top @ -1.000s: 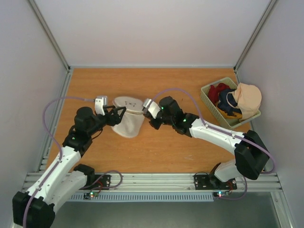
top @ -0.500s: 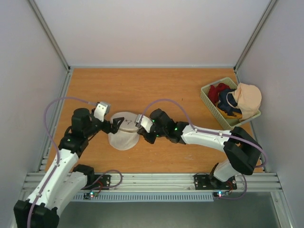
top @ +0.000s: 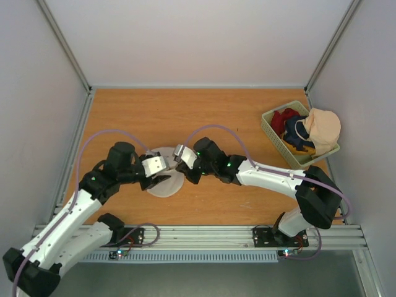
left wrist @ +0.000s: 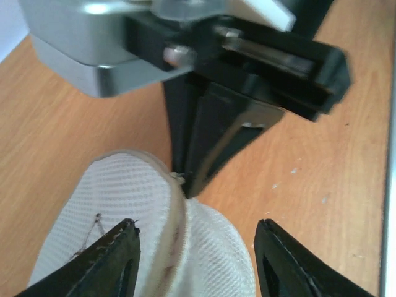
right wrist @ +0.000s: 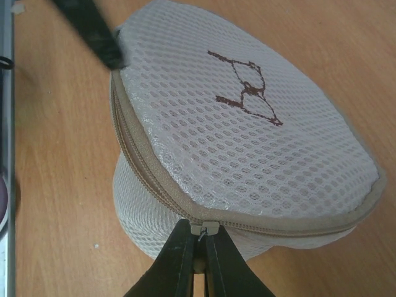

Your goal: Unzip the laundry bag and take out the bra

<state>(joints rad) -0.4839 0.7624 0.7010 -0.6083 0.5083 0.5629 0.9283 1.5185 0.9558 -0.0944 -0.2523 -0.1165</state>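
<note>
Orange wood counter (top: pixel 204 111), pale walls on three sides; bag (top: pixel 166 187), round off-white mesh, lying left of centre towards the near edge, dark mark (right wrist: pixel 246 86) on its upper face; left gripper (left wrist: pixel 198 228) released, jaws spread at the bag's rim, one finger over mesh, the other over bare wood; right gripper (right wrist: pixel 199 244) clenched on zip pull (right wrist: pixel 204 229) at the bag's side seam; green basket (top: pixel 270 131) far right, holding red cloth (top: pixel 283 119), navy cloth (top: pixel 298 138), peach garment (top: pixel 323 127).
</note>
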